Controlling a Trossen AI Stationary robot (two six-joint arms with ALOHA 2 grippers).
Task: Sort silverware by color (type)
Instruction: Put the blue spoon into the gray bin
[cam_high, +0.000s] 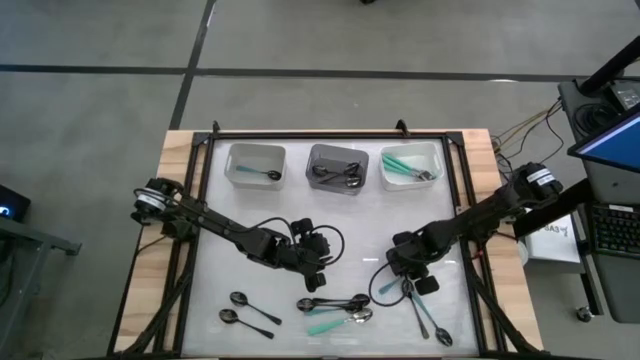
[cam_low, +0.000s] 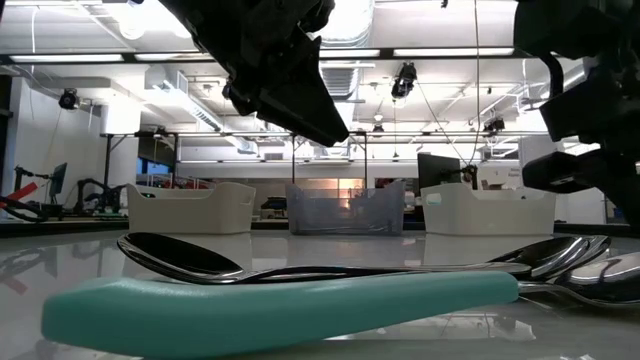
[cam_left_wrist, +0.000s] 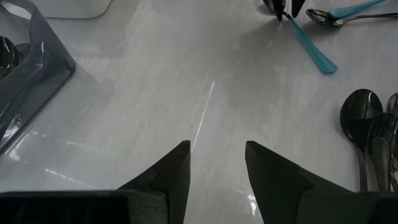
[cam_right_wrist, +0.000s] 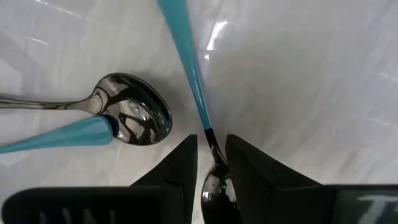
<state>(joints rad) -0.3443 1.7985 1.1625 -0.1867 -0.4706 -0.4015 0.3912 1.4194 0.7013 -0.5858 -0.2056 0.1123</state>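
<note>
Two tools are down over the white surface (cam_high: 250, 215). The right tool (cam_right_wrist: 211, 163) has its fingers drawn narrow around the neck of a teal-handled spoon (cam_right_wrist: 186, 62), just where the dark bowl meets the handle, and the handle runs away from the fingers across the surface. Just beside it lie a silver spoon (cam_right_wrist: 134, 115) and another teal handle (cam_right_wrist: 56, 137) whose tip rests over that spoon's bowl.

The left tool (cam_left_wrist: 217, 168) hangs near the middle of the surface with its fingers apart and nothing between them. A cluster of spoons (cam_high: 335, 305) lies close in front of it, black ones and a teal-handled one among them. Two black spoons (cam_high: 245, 308) lie apart toward the front left.

Along the far edge stand three bins: the left bin (cam_high: 255, 165) holds one teal-handled spoon, the grey middle bin (cam_high: 337, 168) black spoons, the right bin (cam_high: 410, 165) teal-handled ones.
</note>
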